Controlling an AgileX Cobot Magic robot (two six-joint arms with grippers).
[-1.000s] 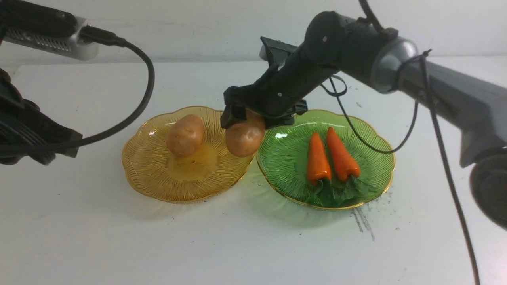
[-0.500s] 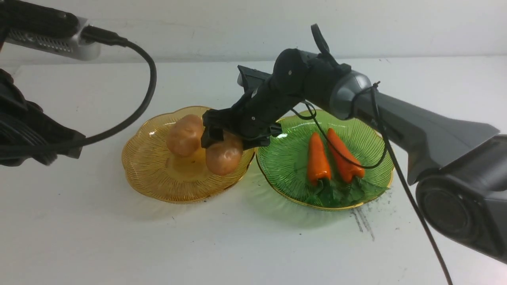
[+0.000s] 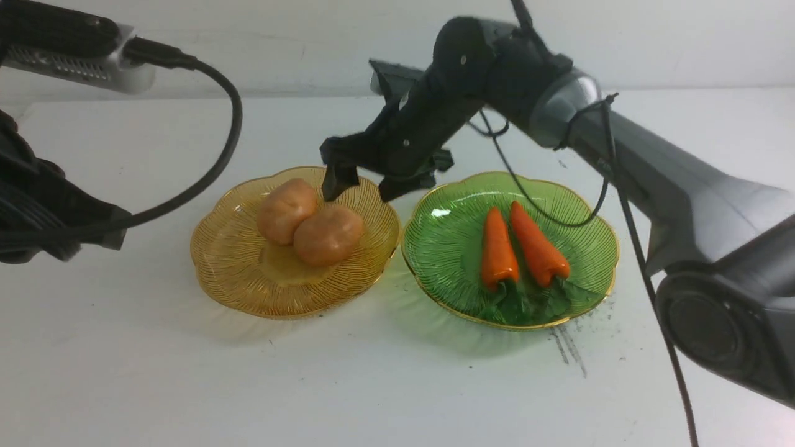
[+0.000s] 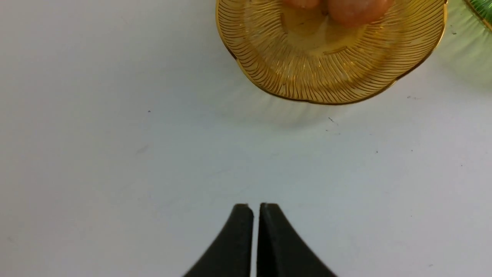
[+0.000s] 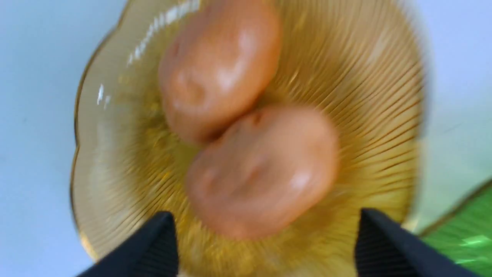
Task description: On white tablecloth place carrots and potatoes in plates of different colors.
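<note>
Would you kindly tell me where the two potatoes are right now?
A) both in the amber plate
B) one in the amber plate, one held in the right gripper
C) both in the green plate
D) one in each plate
A: the far potato and the near potato rest touching in the amber plate, and the right gripper hangs open and empty above them.

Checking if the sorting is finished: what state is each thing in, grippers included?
amber plate: holds both potatoes.
potatoes: lying in the amber plate, touching each other, ungripped.
green plate: holds both carrots.
carrots: lying side by side, leafy tops toward the camera.
right gripper: open, empty, above the amber plate.
left gripper: shut, empty, over bare tablecloth.
</note>
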